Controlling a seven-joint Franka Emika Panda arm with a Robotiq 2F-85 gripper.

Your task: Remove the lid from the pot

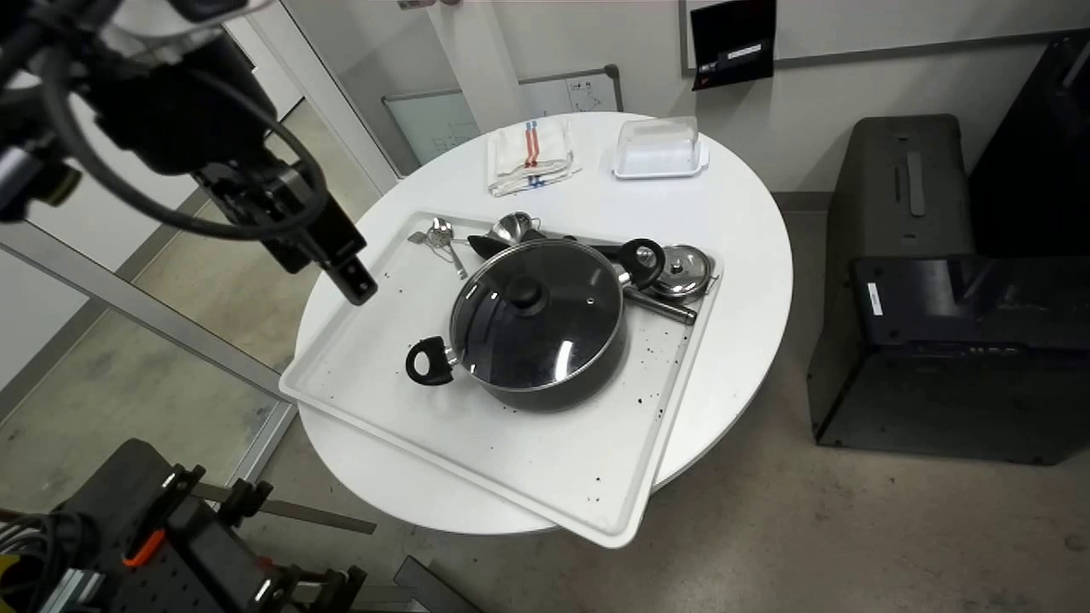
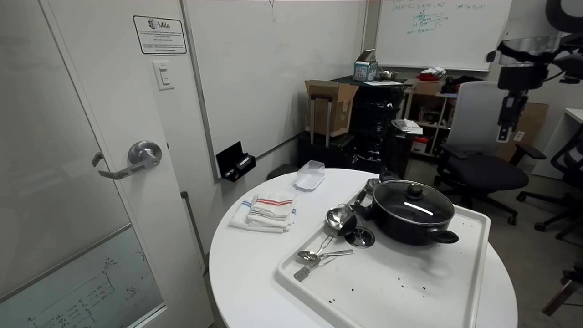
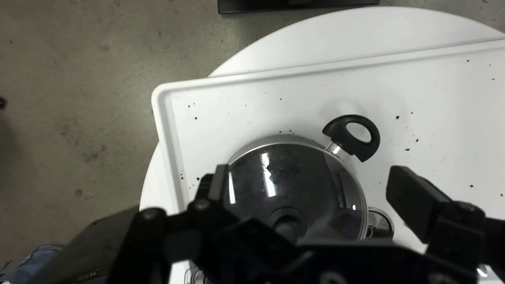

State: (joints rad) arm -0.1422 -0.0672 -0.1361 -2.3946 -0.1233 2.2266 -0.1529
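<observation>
The lid [image 1: 545, 332] is a glass disc with a metal rim and dark knob [image 1: 524, 292], and it sits on the black pot [image 1: 566, 396]. Both also show in an exterior view as the lid [image 2: 410, 207] on the pot [image 2: 403, 231]. My gripper [image 1: 360, 285] is raised in the air, apart from the pot, and also shows in an exterior view [image 2: 503, 133]. In the wrist view my gripper [image 3: 309, 175] is open with nothing between its fingers. There the lid [image 3: 300, 181] shows below, its knob [image 3: 290, 227] partly hidden by the gripper body.
The pot stands on a white tray [image 1: 392, 340] on a round white table [image 1: 749, 281]. Metal utensils [image 1: 441, 234], a funnel [image 1: 513, 227] and a small metal lid [image 1: 681, 268] lie beside the pot. Folded towels [image 1: 532, 157] and a clear-covered dish [image 1: 660, 149] are at the back.
</observation>
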